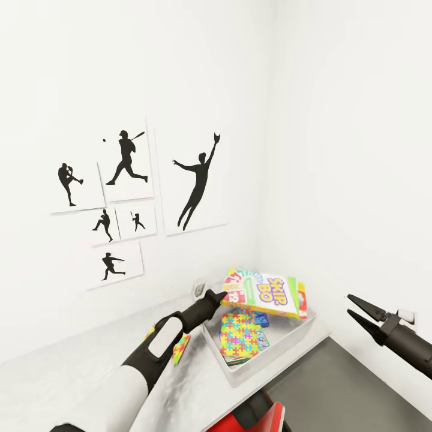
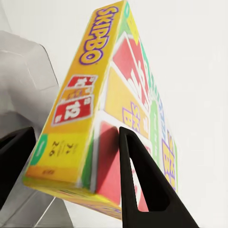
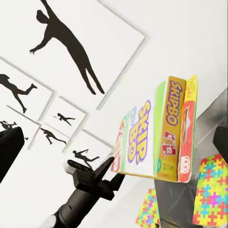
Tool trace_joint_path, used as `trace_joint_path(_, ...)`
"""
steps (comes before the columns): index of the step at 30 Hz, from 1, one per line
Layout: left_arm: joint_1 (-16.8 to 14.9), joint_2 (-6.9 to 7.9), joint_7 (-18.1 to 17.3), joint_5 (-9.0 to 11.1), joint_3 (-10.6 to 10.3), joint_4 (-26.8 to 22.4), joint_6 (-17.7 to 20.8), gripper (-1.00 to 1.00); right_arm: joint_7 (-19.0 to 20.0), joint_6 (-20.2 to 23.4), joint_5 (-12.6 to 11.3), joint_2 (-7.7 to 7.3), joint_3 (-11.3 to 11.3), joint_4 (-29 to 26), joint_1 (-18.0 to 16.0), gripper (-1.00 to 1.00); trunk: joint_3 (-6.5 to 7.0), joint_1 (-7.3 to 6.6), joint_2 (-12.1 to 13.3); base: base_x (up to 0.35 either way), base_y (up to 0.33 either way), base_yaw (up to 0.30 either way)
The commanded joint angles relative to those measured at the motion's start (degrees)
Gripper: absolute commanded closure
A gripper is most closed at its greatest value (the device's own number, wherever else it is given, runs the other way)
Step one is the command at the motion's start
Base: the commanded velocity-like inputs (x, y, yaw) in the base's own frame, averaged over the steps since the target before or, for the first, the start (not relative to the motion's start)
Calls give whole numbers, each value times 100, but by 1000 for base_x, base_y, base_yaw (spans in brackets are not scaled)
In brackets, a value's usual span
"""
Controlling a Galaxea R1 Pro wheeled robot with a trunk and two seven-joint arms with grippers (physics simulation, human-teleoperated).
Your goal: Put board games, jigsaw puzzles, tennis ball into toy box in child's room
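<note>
The toy box, a shallow grey rectangular bin, sits on the white table pushed into the corner where 2 white walls meet. Inside it lies a jigsaw puzzle with a bright multicoloured piece pattern, and a blue item peeks out at its far edge. The left gripper is clamped on the near edge of a board game, a flat glossy cardboard box lettered SKIP-BO, held tilted above the toy box and apart from its contents. A second colourful puzzle lies on the table just beside the left arm, outside the bin. The right gripper hangs over the dark floor to the right, fingers spread and holding nothing. 6 baseball silhouette prints hang on the left wall.
</note>
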Motion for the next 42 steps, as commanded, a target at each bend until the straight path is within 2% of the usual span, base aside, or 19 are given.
trace_joint_path(1,25,1,-3,69,29,2,33,100,26,35,15,0,-27,14,-2,-100,-2,2,-4,0,0,0)
trace_joint_path(9,85,2,42,67,139,5,23,100,21,33,16,-1,-65,31,0,-100,-2,2,-4,0,0,0)
trace_joint_path(14,103,2,400,75,459,5,8,100,18,32,22,-2,-75,30,0,-100,-2,2,-4,0,0,0)
trace_joint_path(18,163,2,549,80,562,-2,-185,100,17,32,21,-2,-83,30,0,-100,-2,2,-4,0,0,0)
trace_joint_path(21,214,-2,600,84,587,-9,-409,100,12,32,21,-2,-85,30,0,-100,-2,2,-4,0,0,0)
trace_joint_path(27,269,-13,707,85,590,-26,-527,100,-3,24,24,-2,-85,37,0,-100,-2,2,-4,0,0,0)
trace_joint_path(38,281,-18,742,87,579,-23,-458,100,-9,23,24,-2,-85,39,1,-100,-2,2,-4,0,0,0)
trace_joint_path(42,281,-16,739,86,581,-22,-306,100,-9,23,23,2,-85,46,0,-100,-2,2,-4,0,0,0)
